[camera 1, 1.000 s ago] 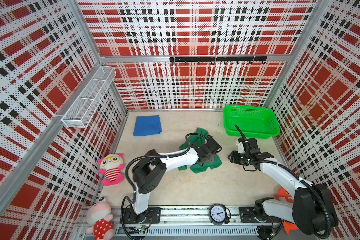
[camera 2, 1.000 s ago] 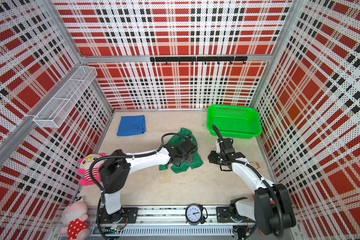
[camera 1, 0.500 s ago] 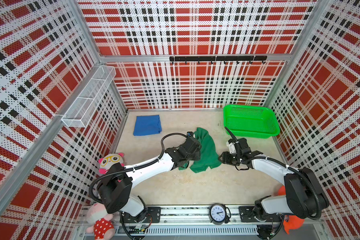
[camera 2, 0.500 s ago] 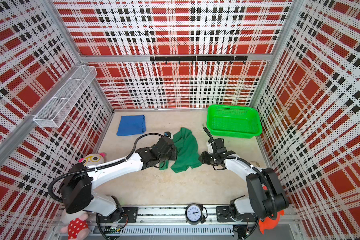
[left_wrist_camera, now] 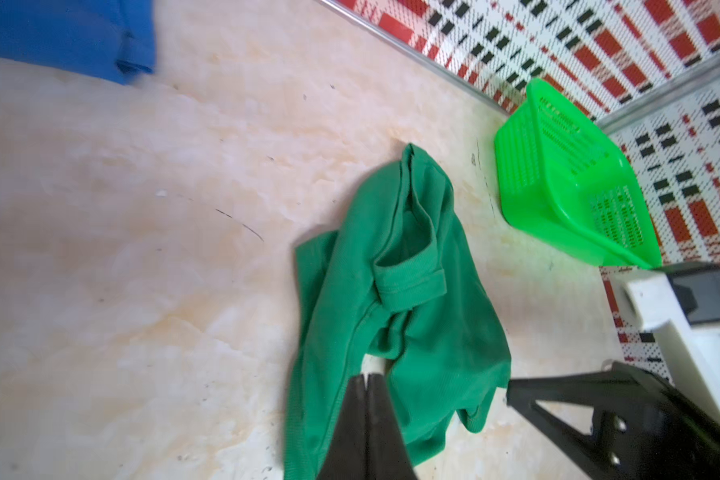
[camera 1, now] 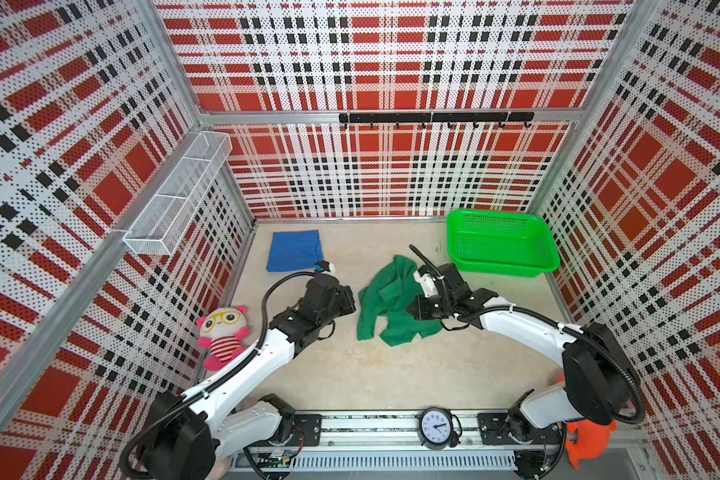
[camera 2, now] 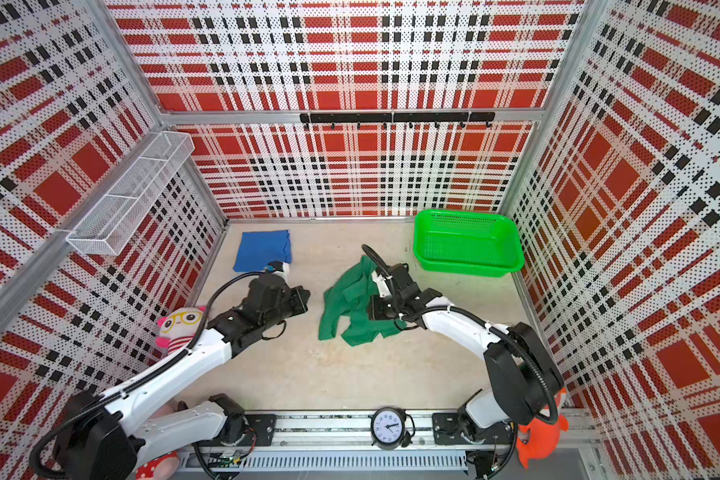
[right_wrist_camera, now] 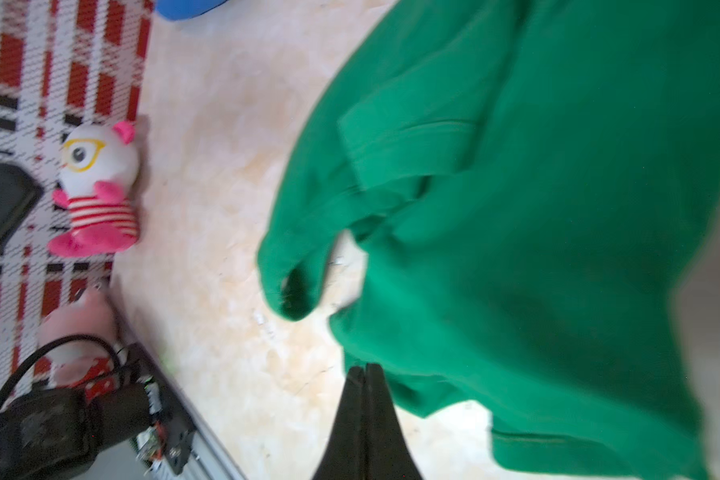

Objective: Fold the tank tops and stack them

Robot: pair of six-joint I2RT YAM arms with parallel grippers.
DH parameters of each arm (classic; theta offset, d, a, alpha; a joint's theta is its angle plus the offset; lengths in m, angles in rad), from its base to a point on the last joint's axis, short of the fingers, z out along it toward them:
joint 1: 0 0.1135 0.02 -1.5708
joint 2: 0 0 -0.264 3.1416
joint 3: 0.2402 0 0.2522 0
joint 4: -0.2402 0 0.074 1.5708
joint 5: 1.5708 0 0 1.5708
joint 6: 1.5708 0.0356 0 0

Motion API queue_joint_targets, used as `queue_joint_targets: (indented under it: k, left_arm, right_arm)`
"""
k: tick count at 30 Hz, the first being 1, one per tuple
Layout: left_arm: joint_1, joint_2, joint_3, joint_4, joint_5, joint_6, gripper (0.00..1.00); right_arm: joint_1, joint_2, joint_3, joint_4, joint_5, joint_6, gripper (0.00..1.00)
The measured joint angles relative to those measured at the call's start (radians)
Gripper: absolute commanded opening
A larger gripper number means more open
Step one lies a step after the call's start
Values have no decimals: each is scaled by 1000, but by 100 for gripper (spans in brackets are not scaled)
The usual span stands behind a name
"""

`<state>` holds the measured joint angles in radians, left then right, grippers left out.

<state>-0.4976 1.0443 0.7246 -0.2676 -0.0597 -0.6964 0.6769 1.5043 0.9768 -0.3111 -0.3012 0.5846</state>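
- Walls (camera 1: 391, 62): perforated panels on three sides, red/white/black plaid print.
- Frame posts (camera 1: 171, 62): bare aluminium at the corners, with matching rails along the wall bases.
- Hook rail (camera 1: 433, 117): black, mounted across the back wall.
- Wire shelf (camera 1: 175, 199): white mesh, compartmented, fixed to the left wall.
- Surface (camera 1: 371, 374): beige, marbled, a few dark scuffs.
- Light: bright, even, diffuse.

L arm (camera 1: 246, 370) stretched fwd, L end effector (left_wrist_camera: 368, 380) closed, R arm (camera 1: 516, 328) bent inward, R end effector (right_wrist_camera: 365, 370) closed
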Motion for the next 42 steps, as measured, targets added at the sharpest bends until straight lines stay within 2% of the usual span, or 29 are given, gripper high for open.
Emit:
queue_joint_targets:
  k: [1, 3, 4, 7, 10, 13, 16, 19, 21, 22, 30, 33, 37, 38, 40, 42]
  left_arm:
    - [23, -32, -6, -11, 3, 5, 0]
    - [55, -80, -14, -33, 3, 13, 1]
    - [62, -97, -18, -42, 3, 17, 8]
    - [63, -109, -44, -63, 7, 28, 31]
    - [63, -98, -75, -75, 20, 32, 42]
    - [63, -79, -84, -79, 30, 34, 46]
    - [58, -68, -84, -77, 31, 36, 47]
    - [58, -64, -84, -77, 32, 39, 47]
    - [58, -65, -84, -77, 32, 39, 47]
    - [58, -65, -84, -77, 32, 39, 47]
    - [58, -60, -84, -69, 34, 41, 47]
    - [60, -60, -84, -69, 36, 48, 47]
    - [113, -83, -71, -89, 60, 70, 48]
    - [137, -97, -63, -102, 63, 78, 49]
    - [190, -132, -47, -130, 75, 95, 50]
    - [240, -165, -33, -154, 87, 109, 51]
  right_arm:
    - [26, 9, 20, -2, 10, 0, 4]
    - [26, 9, 21, -14, 29, -3, 32]
    - [-3, 6, 10, -21, 47, -7, 41]
    - [-126, 6, -44, -57, 114, -37, 50]
    - [-212, 6, -81, -97, 170, -64, 51]
    - [-222, 19, -90, -112, 185, -86, 51]
    - [-222, 55, -90, -108, 180, -101, 44]
    - [-222, 85, -90, -103, 160, -106, 30]
    - [-222, 88, -90, -101, 150, -108, 7]
    - [-222, 88, -90, -101, 149, -112, 0]
    - [-185, 40, -48, -154, 153, -103, 0]
    - [-97, 31, 48, -176, 161, -95, 0]
    - [90, 69, 199, -150, 131, -69, 0]
    - [143, 103, 237, -131, 115, -60, 7]
    - [217, 175, 294, -101, 89, -45, 35]
    - [274, 247, 325, -85, 70, -35, 49]
